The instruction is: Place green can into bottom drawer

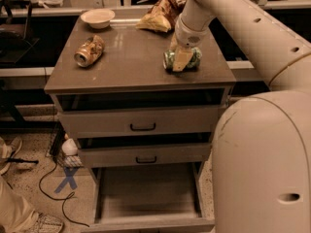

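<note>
this looks like the grab step; the gripper (182, 61) is down right over the green can (196, 58), which lies on its side at the right of the cabinet top (131, 67); can't tell if it's clamped on or not; the bottom drawer (146, 193) sits pulled out below; next it'd need a firm hold, a lift, then a swing out front and down; no readable writing on the can, just green print

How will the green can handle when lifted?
The green can lies on its side on the cabinet top, so it could roll if nudged. It looks small, so it is probably light and easily crushed. The end effector sits right over it.
</note>
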{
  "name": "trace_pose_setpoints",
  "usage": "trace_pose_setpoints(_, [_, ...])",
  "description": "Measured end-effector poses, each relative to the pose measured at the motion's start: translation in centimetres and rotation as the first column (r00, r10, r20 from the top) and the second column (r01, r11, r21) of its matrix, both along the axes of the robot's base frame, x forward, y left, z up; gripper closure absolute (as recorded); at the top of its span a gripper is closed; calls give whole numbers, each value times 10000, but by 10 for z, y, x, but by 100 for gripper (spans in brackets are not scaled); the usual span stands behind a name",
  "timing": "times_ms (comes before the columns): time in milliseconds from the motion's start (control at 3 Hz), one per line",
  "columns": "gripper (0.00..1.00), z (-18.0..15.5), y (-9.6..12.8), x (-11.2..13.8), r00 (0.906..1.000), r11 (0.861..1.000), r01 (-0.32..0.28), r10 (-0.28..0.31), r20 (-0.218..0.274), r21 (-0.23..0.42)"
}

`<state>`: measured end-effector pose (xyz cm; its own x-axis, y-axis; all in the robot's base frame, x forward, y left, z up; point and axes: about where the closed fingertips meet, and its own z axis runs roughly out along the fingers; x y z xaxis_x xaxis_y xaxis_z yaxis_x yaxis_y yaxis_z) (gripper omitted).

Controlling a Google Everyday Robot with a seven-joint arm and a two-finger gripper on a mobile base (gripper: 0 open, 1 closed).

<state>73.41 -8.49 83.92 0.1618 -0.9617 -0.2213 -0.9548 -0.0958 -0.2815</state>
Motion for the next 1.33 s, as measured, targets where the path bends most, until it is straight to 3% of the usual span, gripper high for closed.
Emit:
trace_pose_setpoints(333, [99,16,-28,-23,9975,9976,680,-678,175,-129])
trace_pose_setpoints(667, [100,41,-65,-78,9859,9861,1646,-1639,340,-212])
trace_pose_setpoints(1000, [100,52,-90,-134,9710,9707,2389,-2387,95,-256])
trace_pose_setpoints(1333, [100,34,-89,-176,9580,9596,2778,-2734,-862,444])
